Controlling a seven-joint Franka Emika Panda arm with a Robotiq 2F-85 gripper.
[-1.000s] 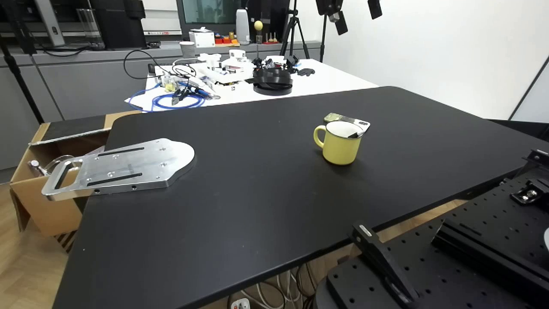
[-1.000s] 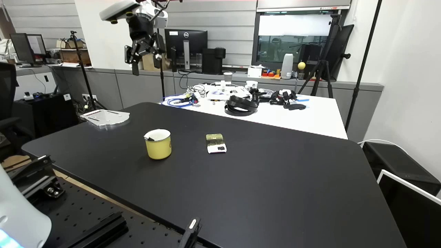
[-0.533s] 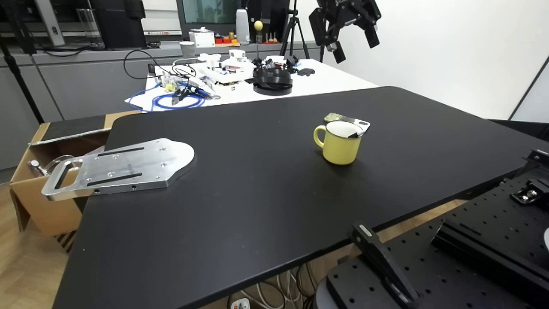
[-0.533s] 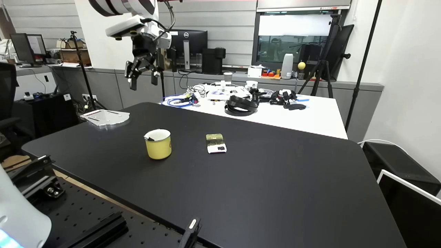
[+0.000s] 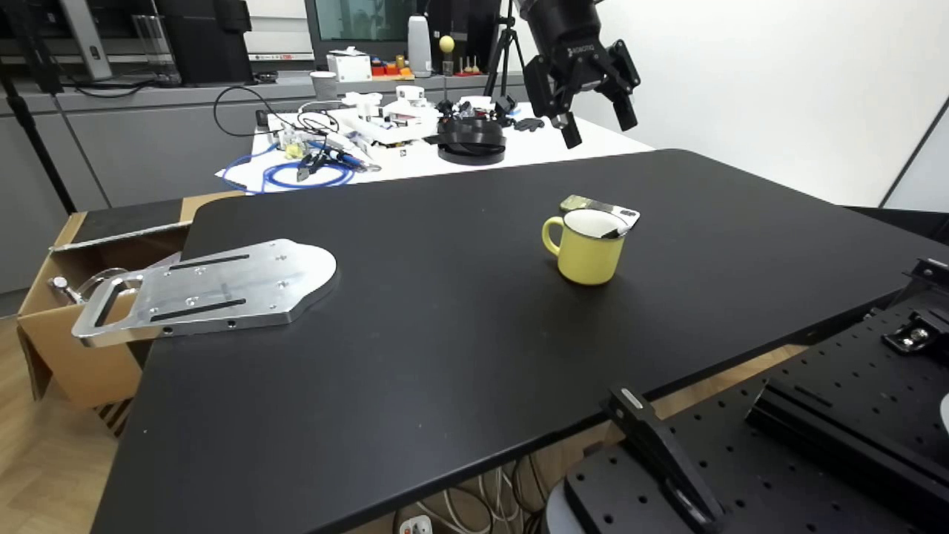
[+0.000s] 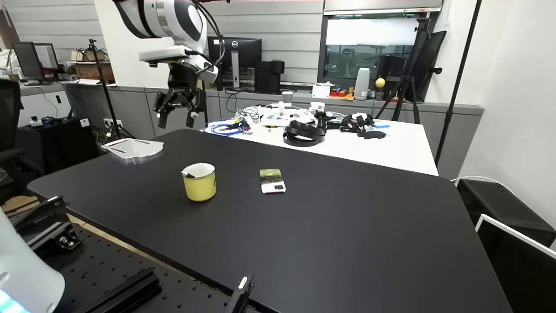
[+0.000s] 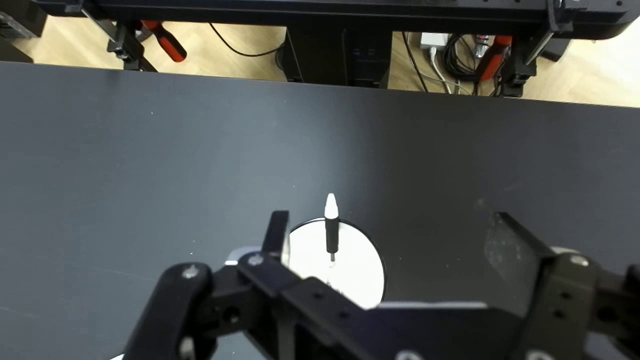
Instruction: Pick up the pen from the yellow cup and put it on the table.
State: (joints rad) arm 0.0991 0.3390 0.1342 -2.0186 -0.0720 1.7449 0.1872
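We see the matte black counter (image 5: 445,356) spreading across both exterior views, a cluttered white counter (image 6: 386,150) lying beyond it. From the top of an exterior view the Panda arm (image 6: 178,32) hangs down. We also have a slotted silver metal plate (image 5: 215,285) at the black counter's edge, its handle end jutting out past it. The fingers (image 5: 570,132) are spread wide, raised above the black counter's surface. We find the yellow mug (image 5: 589,256) standing upright on the black counter, well apart from those fingers. Near the yellow mug lies a flat olive-and-white rectangular item (image 6: 272,181); we cannot tell what it is. The pen (image 7: 331,235) sits tilted in the yellow mug; in the wrist view its white end sticks out over the rim.
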